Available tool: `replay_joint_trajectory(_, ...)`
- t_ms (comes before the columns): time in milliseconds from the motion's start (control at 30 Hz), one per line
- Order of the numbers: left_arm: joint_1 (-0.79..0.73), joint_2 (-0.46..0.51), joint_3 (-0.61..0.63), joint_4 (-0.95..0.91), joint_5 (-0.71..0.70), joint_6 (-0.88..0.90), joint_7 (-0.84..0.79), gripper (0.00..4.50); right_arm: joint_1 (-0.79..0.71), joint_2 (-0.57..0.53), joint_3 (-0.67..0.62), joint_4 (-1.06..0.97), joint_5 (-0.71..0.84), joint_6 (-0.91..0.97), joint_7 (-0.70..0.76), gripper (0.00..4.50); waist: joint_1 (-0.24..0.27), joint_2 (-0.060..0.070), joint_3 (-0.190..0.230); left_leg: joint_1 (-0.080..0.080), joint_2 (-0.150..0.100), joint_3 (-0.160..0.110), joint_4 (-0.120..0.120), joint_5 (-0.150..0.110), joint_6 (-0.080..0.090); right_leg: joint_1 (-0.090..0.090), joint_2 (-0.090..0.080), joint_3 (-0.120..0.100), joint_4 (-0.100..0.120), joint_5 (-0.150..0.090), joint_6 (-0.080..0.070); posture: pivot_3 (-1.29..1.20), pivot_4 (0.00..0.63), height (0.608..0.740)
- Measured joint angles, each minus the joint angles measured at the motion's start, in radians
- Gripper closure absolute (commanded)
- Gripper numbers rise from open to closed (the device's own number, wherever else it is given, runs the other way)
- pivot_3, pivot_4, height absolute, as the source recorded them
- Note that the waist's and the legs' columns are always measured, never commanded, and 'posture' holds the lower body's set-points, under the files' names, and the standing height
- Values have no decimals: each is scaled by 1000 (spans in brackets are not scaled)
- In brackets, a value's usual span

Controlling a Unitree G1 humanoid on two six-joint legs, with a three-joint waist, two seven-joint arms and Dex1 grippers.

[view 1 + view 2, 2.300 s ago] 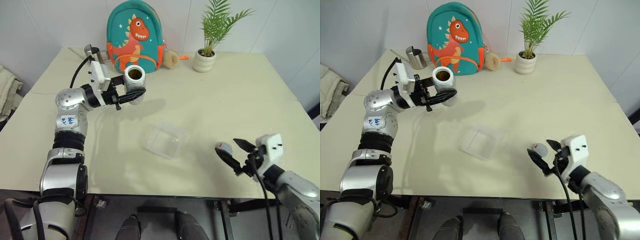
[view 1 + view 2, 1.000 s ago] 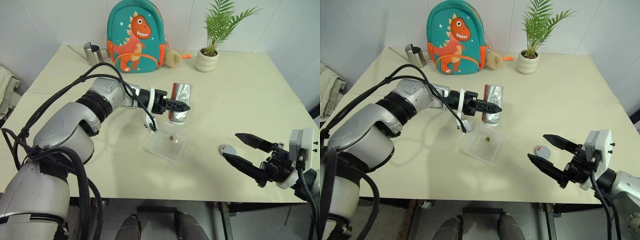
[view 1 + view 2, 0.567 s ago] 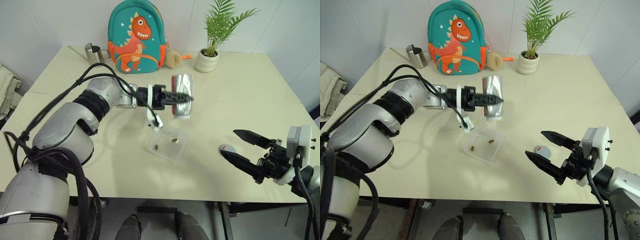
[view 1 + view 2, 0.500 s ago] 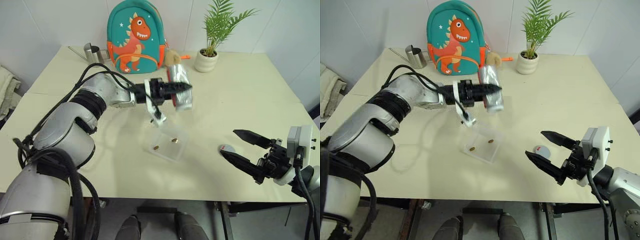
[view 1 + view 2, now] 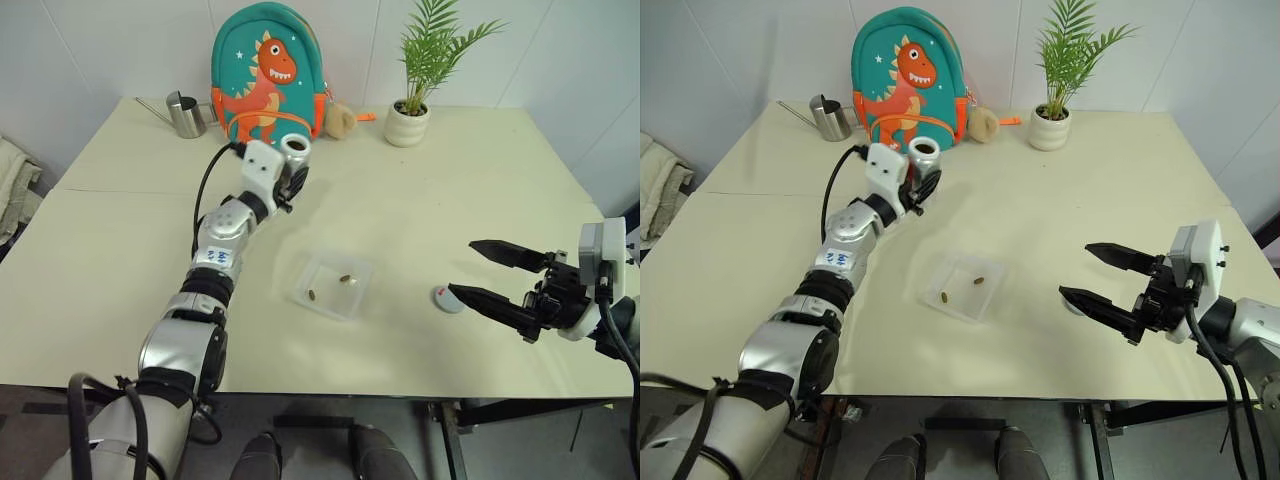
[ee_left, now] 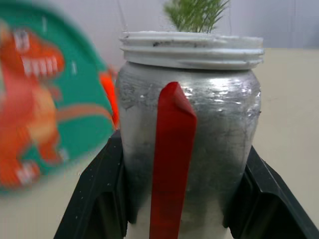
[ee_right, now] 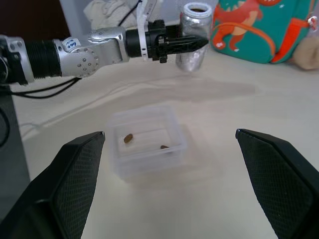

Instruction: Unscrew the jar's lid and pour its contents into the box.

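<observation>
Now, jar: the jar (image 5: 294, 151) stands upright and lidless, clamped at mid-body by the left end effector (image 5: 289, 184), over the worktop (image 5: 120, 260) near the dinosaur backpack (image 5: 262, 70).
Handling: likely light now and rigid; the smooth wall looks slippery, so the hold across the middle, below the threaded neck, seems right.
Contents: two brown pieces (image 5: 979, 281) lie in the box (image 5: 962, 287), which sits at the worktop's middle, well apart from the jar.
Box: thin clear plastic, probably light and easily nudged.
Lid: the lid (image 5: 447, 298) lies on the worktop beside the right end effector (image 5: 489, 278), whose fingers are spread wide and empty.
Hidden: whether anything remains inside the jar cannot be told; its base is covered by the fingers in the left wrist view.
</observation>
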Motion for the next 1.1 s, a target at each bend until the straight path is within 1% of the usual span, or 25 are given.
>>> replay_joint_trajectory(100, 42, 2, 32, -77, -54, 107, -44, 2502, -34, -8, 23, 22, -3, 10, 22, 65, 2, 0, 0, 0, 0, 0, 4, 0, 0, 2, 0, 0, 0, 2, 1, 0, 150, 740)
replay_joint_trajectory(200, 78, 8, 47, -127, -69, 166, -73, 2502, -65, -11, 46, 32, -4, 13, 32, 65, 1, 0, 0, 0, -1, 0, 6, 1, 0, 3, -1, 0, -2, 4, 1, 0, 150, 740)
replay_joint_trajectory(367, 140, 28, 34, -168, -62, 179, -126, 2502, -89, -13, 64, 54, -16, 21, 48, 65, 0, 0, 0, 0, -1, 0, 6, 1, 0, 3, 0, 0, -1, 5, 1, 0, 150, 740)
replay_joint_trajectory(500, 194, 45, -17, -177, -11, 126, -162, 2502, -93, -13, 79, 65, -31, 31, 54, 65, 1, 0, 0, 0, 0, 0, 5, 2, 0, 3, 0, 0, -2, 5, 0, 0, 150, 740)
replay_joint_trajectory(567, 203, 45, -23, -179, -1, 101, -164, 1825, -95, -13, 80, 67, -36, 32, 59, 0, 2, 0, 0, 0, 0, 0, 5, 2, 0, 3, 0, 0, -2, 5, 0, 0, 150, 740)
replay_joint_trajectory(633, 208, 51, -24, -187, 6, 89, -166, 1305, -102, -13, 80, 70, -37, 33, 65, 0, 1, 0, 0, 0, -1, 0, 5, 2, 0, 3, 0, 0, -2, 5, 0, 0, 150, 740)
replay_joint_trajectory(767, 219, 67, -30, -222, 12, 88, -175, 42, -109, -14, 80, 73, -41, 37, 71, 0, 1, 0, 0, 0, 0, 0, 5, 2, 0, 3, 0, 0, -2, 5, 0, 0, 150, 740)
replay_joint_trajectory(933, 240, 91, -32, -266, 22, 101, -187, 14, -131, -15, 82, 77, -50, 38, 72, 0, 1, 0, 0, 0, 0, 0, 5, 2, 0, 3, 0, 0, -2, 5, 0, 0, 150, 740)
replay_joint_trajectory(1100, 274, 147, -35, -334, 23, 158, -230, 14, -153, -16, 91, 109, -70, 38, 81, 0, -1, 1, 0, 0, 0, 0, 5, 2, 0, 3, 0, 0, -2, 5, 0, 0, 150, 740)
